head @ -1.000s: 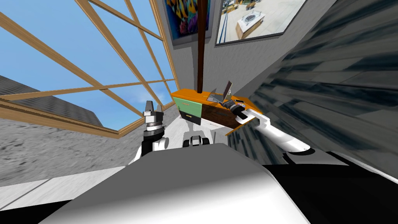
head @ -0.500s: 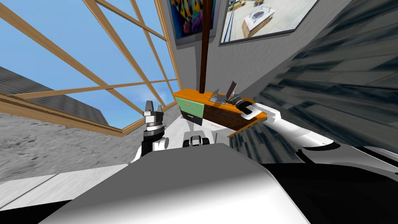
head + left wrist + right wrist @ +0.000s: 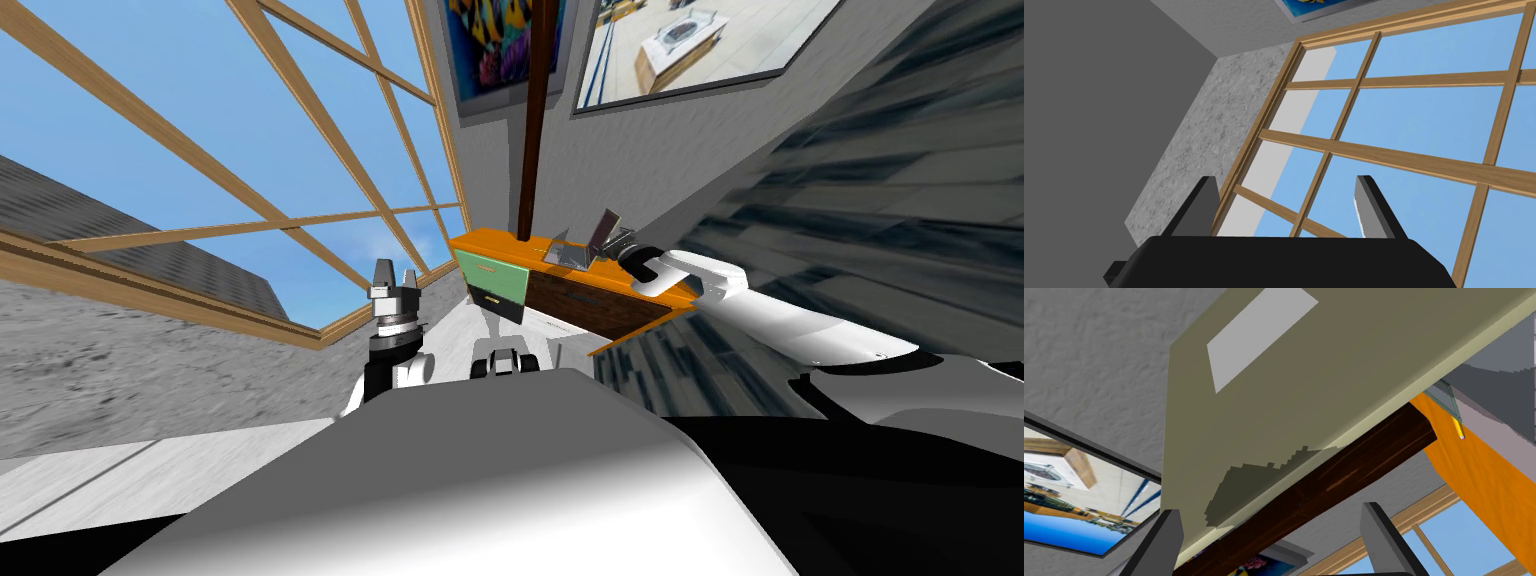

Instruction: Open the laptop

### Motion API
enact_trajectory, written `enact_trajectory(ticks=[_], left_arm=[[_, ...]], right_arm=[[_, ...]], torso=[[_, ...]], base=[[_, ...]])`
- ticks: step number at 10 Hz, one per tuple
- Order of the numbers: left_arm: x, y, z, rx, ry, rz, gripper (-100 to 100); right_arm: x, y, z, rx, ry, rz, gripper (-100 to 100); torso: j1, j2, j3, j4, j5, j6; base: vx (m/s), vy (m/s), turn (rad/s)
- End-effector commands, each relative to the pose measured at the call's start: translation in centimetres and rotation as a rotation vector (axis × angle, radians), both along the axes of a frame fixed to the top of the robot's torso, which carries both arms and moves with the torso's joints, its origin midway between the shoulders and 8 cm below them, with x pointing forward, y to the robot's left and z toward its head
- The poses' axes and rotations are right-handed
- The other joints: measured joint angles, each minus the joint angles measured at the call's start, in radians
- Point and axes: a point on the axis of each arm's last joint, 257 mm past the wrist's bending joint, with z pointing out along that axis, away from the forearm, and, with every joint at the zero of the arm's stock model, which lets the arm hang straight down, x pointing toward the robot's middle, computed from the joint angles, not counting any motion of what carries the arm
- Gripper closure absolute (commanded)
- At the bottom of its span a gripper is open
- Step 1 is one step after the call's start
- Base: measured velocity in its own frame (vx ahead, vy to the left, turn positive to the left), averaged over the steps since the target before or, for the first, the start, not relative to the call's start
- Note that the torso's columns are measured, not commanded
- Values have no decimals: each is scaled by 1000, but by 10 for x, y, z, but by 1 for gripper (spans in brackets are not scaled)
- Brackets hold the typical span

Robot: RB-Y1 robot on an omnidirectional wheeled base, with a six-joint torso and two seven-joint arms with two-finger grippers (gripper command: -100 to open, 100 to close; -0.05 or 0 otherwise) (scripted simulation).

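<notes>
The laptop [image 3: 578, 250] sits partly open on the orange desk [image 3: 487, 245], its base flat and its lid [image 3: 606, 228] raised and leaning back. My right gripper [image 3: 615, 242] reaches to the lid from the desk's right side. In the right wrist view the lid's olive-grey back [image 3: 1324, 378], with a light grey rectangle on it, stands close before my right gripper [image 3: 1274, 538]. Those fingers [image 3: 1381, 538] are open, and the lid's lower corner lies by the other one. My left gripper [image 3: 393, 280] is held up, open and with nothing in it, by the window [image 3: 1284, 210].
The desk has a green drawer front [image 3: 490, 275] and a dark brown front [image 3: 580, 300]. A dark brown post [image 3: 530, 120] rises behind the laptop. A yellow pencil [image 3: 1458, 429] lies on the desk. A grey wall with pictures stands just behind.
My right arm has stretched further over the desk towards the wall, and the laptop's lid leans further back than before. The head view has shifted a little. The left arm is still.
</notes>
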Motion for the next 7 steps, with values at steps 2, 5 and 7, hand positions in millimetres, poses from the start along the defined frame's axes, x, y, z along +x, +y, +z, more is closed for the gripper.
enact_trajectory(ticks=[2,5,7], left_arm=[[0,0,0,0,0,0,0],[0,0,0,0,0,0,0],[0,0,0,0,0,0,0]], right_arm=[[0,-14,21,-67,-9,-42,-100],[-2,-12,24,-106,6,-43,100],[-4,-4,23,-173,42,-32,100]], torso=[[0,0,0,0,0,0],[0,0,0,-1,-1,-2],[3,-4,-3,-3,2,3]], base=[[14,14,15],[9,5,-13],[72,47,-35]])
